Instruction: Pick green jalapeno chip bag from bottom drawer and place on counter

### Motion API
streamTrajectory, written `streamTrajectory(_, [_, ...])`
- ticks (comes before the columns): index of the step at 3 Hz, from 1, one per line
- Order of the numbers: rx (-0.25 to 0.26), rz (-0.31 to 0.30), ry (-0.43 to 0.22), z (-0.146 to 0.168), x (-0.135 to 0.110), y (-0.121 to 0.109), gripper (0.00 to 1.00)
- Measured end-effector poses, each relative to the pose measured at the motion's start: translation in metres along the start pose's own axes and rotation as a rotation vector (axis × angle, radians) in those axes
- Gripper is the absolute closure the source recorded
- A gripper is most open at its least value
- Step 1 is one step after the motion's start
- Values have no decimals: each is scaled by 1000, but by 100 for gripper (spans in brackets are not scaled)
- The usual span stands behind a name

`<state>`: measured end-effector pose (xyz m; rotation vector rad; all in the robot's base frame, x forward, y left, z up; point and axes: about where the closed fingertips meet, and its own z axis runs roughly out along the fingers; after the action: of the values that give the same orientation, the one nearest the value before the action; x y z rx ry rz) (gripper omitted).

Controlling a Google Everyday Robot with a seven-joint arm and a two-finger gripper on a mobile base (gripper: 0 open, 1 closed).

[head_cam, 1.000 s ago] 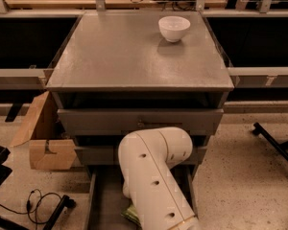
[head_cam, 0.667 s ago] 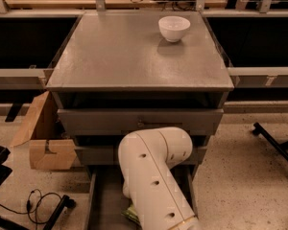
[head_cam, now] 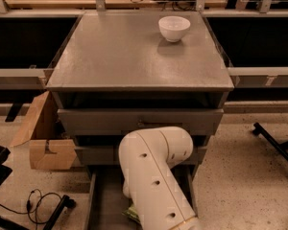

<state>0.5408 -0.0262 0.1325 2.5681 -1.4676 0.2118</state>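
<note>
Retrieval hazards

Bottom drawer stands open at 6 o'clock. Green jalapeno chip bag shows as a green sliver on its floor, partly under the arm. Gripper is hidden beneath the arm, so its state cannot be told. Likely risks: crinkly film slipping on lift, or the bag catching the drawer fronts above. Counter carries a white bowl at 1 o'clock
</note>
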Motion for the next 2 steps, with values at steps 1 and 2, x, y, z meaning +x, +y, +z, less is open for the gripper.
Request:
streamTrajectory(1, [19, -16, 4, -23, -3, 12, 100])
streamTrajectory(2, [119, 9, 9, -94, -5, 20, 100])
